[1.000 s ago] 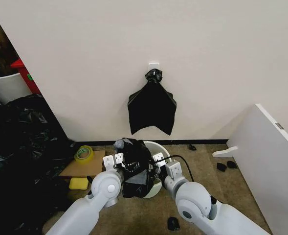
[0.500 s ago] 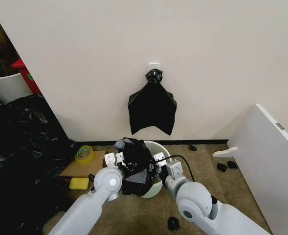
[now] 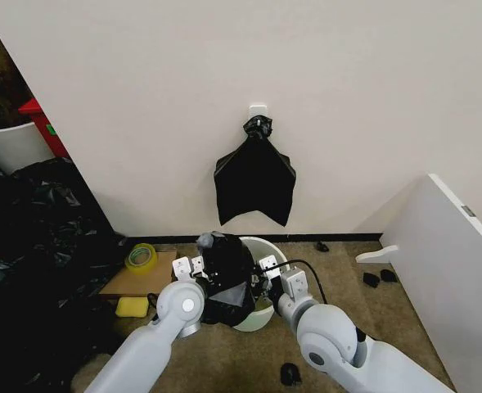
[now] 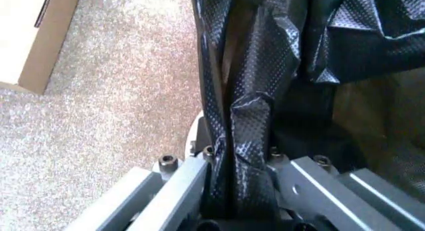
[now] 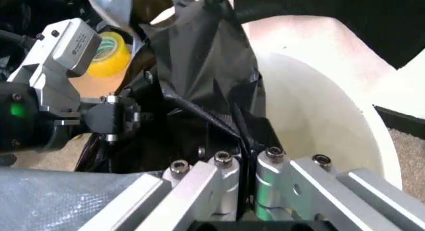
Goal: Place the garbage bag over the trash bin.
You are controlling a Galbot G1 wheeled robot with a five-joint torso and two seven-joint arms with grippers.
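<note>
"What were the claws doing?"
"The left claw [image 4: 239, 201] and right claw [image 5: 246, 191] each pinched the garbage bag [image 3: 227, 274] between them, above the trash bin [image 3: 261, 307]."
"What next?"
"Probably pulling it open over the rim."

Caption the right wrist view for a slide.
Right gripper and left gripper pinch the garbage bag above the trash bin.

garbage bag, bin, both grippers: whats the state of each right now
garbage bag: bunched, pinched on two sides, over the bin's left part, not yet spread round the rim
trash bin: upright, no lid, far rim bare
left gripper: jaws shut on a fold of the bag
right gripper: jaws shut on the bag's edge, at the bin's mouth
</note>
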